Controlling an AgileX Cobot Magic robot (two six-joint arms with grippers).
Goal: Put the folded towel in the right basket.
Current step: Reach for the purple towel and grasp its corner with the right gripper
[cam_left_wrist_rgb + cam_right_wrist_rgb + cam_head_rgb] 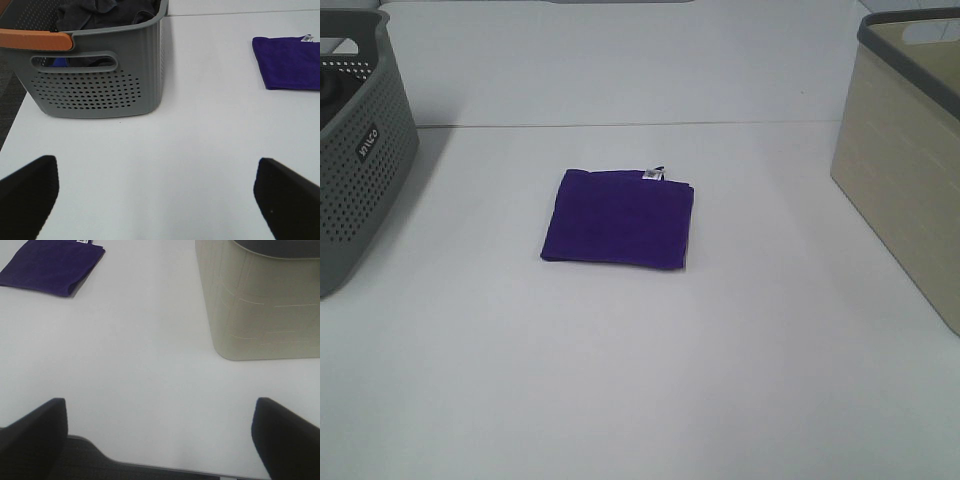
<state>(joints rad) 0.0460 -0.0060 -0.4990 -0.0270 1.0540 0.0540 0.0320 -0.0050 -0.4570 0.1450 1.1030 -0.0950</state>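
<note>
A folded purple towel (618, 218) with a small white tag lies flat in the middle of the white table. It also shows in the left wrist view (289, 61) and in the right wrist view (50, 265). The right basket (910, 150) is beige with a grey rim, at the table's right edge; it also shows in the right wrist view (260, 300). Neither gripper shows in the high view. My left gripper (157, 200) is open and empty, well back from the towel. My right gripper (160, 440) is open and empty, near the table's front edge.
A grey perforated basket (355, 150) stands at the left edge; in the left wrist view (95, 75) it holds dark cloth and has an orange handle. The white table (640, 380) ends close in front of my right gripper.
</note>
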